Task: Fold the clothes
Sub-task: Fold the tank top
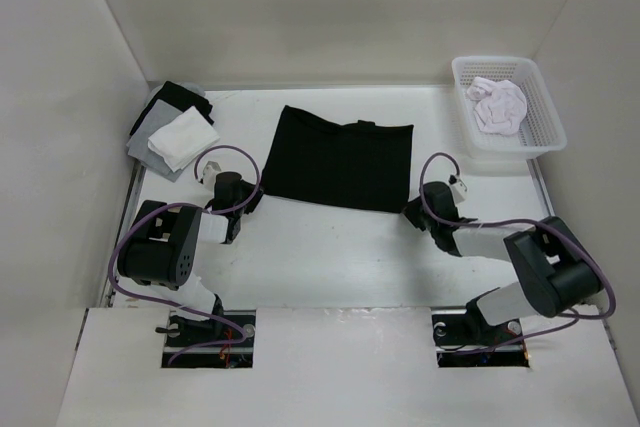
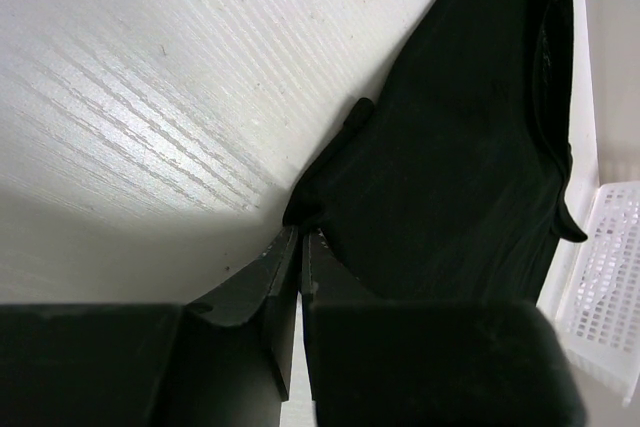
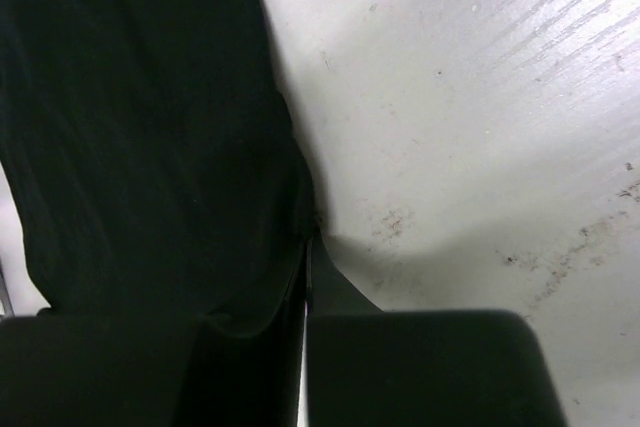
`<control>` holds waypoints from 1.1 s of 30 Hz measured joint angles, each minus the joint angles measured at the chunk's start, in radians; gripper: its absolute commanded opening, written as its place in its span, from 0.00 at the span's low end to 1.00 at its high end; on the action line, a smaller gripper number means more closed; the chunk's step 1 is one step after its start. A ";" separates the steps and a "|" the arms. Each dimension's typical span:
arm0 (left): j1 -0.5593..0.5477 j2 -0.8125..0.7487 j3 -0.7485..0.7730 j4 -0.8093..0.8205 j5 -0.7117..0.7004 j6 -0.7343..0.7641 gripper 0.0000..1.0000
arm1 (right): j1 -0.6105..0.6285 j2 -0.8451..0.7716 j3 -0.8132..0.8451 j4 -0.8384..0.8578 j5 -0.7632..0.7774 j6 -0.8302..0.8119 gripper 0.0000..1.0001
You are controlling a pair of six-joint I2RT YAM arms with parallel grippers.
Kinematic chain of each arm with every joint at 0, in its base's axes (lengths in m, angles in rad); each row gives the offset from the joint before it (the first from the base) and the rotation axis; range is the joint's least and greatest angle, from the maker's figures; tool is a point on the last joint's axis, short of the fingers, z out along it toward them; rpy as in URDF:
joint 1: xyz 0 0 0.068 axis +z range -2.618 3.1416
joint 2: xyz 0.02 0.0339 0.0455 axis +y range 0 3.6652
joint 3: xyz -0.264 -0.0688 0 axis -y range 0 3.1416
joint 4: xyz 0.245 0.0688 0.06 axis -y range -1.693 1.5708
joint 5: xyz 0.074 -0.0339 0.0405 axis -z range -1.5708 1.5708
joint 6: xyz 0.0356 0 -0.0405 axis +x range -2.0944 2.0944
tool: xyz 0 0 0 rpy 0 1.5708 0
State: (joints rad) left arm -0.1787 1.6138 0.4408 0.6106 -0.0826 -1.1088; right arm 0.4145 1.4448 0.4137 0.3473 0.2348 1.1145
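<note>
The black shirt lies spread flat on the counter, at the centre of the overhead frame. The left fingers are pinched shut on its lower left corner. The right fingers are closed tight on its lower right corner.

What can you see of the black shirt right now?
The shirt is plain black, thin soft fabric, lying flat on the table as a rough rectangle, a small tab showing at its far edge. The left tool is shut on its near left corner, where the cloth bunches, and the right tool on its near right corner.
</note>
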 measured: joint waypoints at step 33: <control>-0.325 -1.306 0.470 -0.793 -0.295 0.243 0.00 | 1.300 -0.874 0.725 -0.694 0.788 -0.577 0.00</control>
State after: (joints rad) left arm -0.5037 0.3077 0.9108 -0.1829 -0.3775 -0.8661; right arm 1.7142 0.5705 1.1389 -0.3470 1.0225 0.5373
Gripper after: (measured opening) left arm 0.032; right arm 0.008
